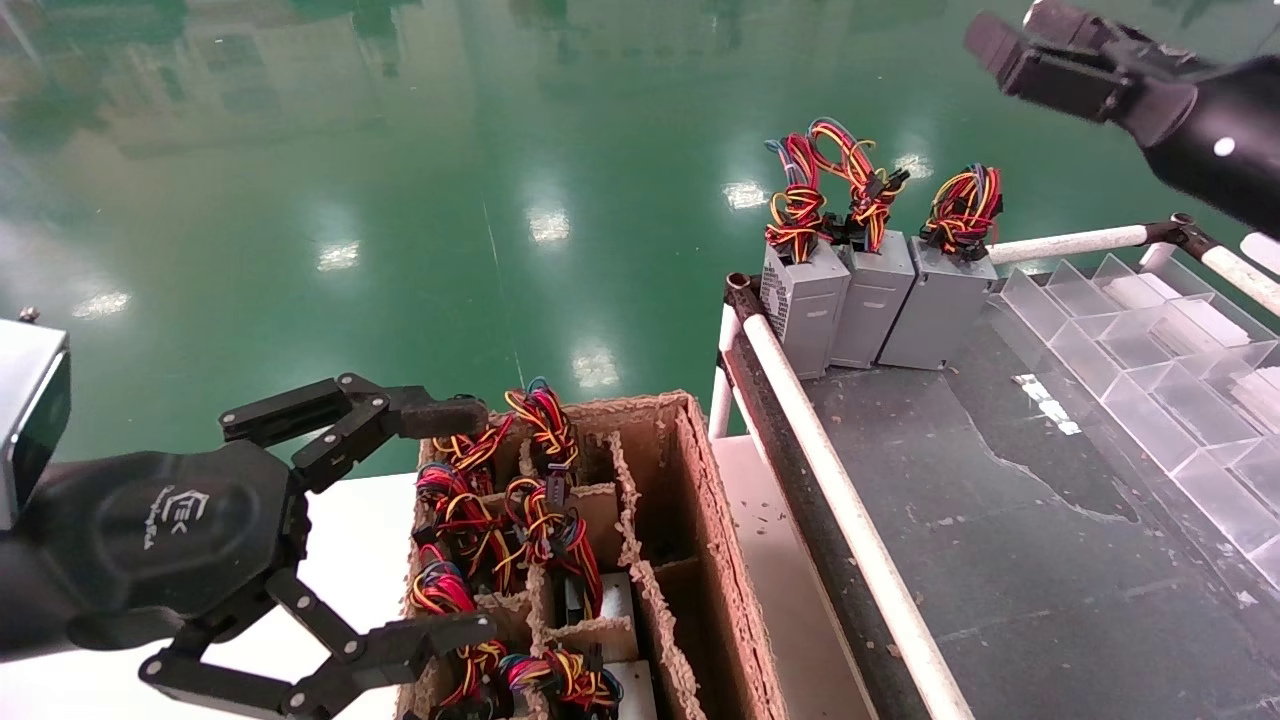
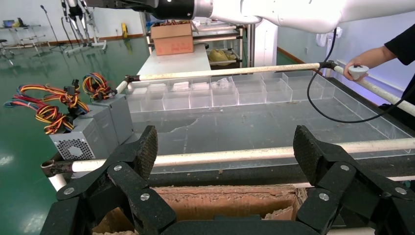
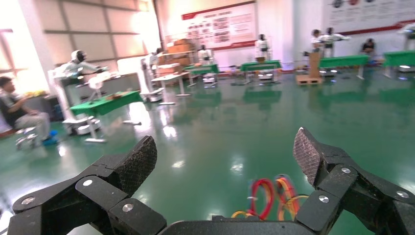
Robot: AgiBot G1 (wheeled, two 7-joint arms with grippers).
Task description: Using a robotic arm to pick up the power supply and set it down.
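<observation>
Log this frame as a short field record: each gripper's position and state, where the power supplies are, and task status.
left gripper: jaws open, empty, at the near-left side of the cardboard box
right gripper: jaws open, empty, raised high at far right
cardboard box contents: divided cells holding wired power supplies
conveyor table: three grey power supplies standing in a row at its far-left corner
clear divider tray: along the table's right side
task status: nothing grasped yet
</observation>
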